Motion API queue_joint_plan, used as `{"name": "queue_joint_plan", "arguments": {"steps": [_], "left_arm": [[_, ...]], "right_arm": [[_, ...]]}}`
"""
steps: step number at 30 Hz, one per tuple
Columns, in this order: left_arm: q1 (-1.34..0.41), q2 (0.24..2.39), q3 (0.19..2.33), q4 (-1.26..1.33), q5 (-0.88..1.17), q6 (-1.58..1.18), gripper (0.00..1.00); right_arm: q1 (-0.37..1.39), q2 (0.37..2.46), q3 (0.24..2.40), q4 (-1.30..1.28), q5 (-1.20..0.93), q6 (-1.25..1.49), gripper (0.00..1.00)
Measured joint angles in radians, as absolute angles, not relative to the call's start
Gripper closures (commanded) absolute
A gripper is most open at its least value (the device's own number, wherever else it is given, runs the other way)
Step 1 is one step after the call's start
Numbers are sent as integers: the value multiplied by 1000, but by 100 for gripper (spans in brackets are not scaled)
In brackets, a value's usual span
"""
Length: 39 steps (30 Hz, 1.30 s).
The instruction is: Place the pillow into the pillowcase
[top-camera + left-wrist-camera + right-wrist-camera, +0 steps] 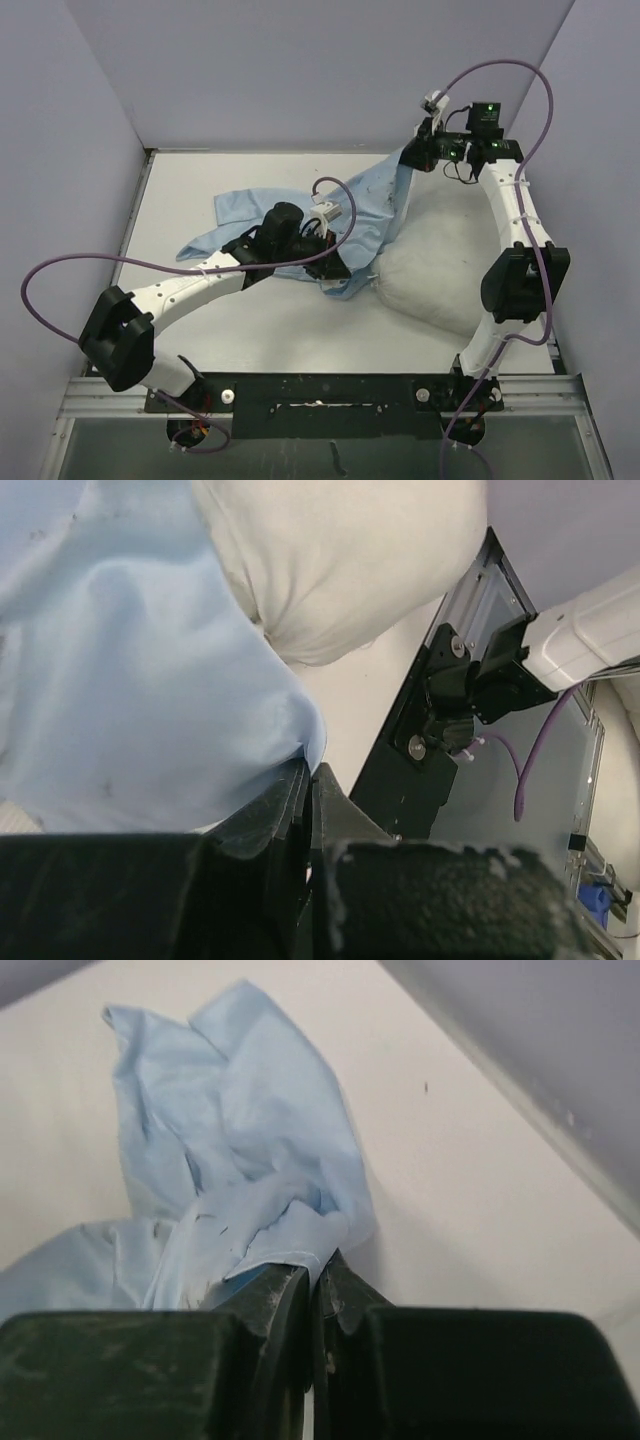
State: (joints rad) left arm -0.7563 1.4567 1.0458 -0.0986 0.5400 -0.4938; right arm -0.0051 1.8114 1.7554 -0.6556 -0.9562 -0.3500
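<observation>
Pillow, plump and off-white, lies at the right of the pale worktop, its upper left part covered by the light-blue pillowcase, as seen from the overhead camera. The cloth runs from a rumpled heap at the left of the worktop up to the far right. There the right fingers hold one corner lifted off the surface. The left fingers sit at the cloth's near edge, just beside the pillow's left end. (Only this view takes in both arms and both items at once; it does not settle whether the pillow's end is inside the sleeve or merely under it.)

The left wrist camera shows what the overhead one cannot. The left fingers are clenched together with the hem of the pillowcase pinched between them. A rounded bulge of the pillow pushes out just above, touching the cloth and bare at that end.

The right wrist camera gives the same close look at the other arm. The right fingers are pressed tight on a folded edge of the pillowcase, and the rest of the cloth trails away crumpled over the bare worktop.
</observation>
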Motion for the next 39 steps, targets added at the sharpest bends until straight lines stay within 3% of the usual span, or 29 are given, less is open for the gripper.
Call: {"name": "queue_joint_plan", "arguments": {"steps": [6, 11, 16, 18, 21, 24, 30, 34, 39], "left_arm": [[-776, 1368, 971, -99, 491, -485, 100], [-773, 1231, 884, -54, 436, -490, 77], [-786, 1314, 887, -1, 484, -503, 57], [-793, 1356, 895, -36, 494, -486, 45], [-776, 1347, 909, -152, 479, -449, 42], [-656, 1280, 917, -240, 464, -438, 40], [-257, 1156, 917, -289, 429, -471, 37], [-94, 1251, 917, -219, 439, -548, 33], [44, 1500, 976, -155, 373, -678, 28]], "right_arm": [[37, 1830, 1885, -359, -1146, -89, 99], [53, 1917, 1964, -413, -937, -110, 94], [35, 2040, 1934, -535, -700, -220, 80], [7, 2046, 1856, -566, -634, -257, 71], [-56, 2032, 1766, -606, -567, -312, 50], [-101, 1983, 1749, -643, -553, -363, 31], [-114, 1769, 1768, -683, -635, -456, 12], [-13, 1694, 1804, -688, -750, -501, 10], [202, 1758, 1808, -727, -822, -544, 9]]}}
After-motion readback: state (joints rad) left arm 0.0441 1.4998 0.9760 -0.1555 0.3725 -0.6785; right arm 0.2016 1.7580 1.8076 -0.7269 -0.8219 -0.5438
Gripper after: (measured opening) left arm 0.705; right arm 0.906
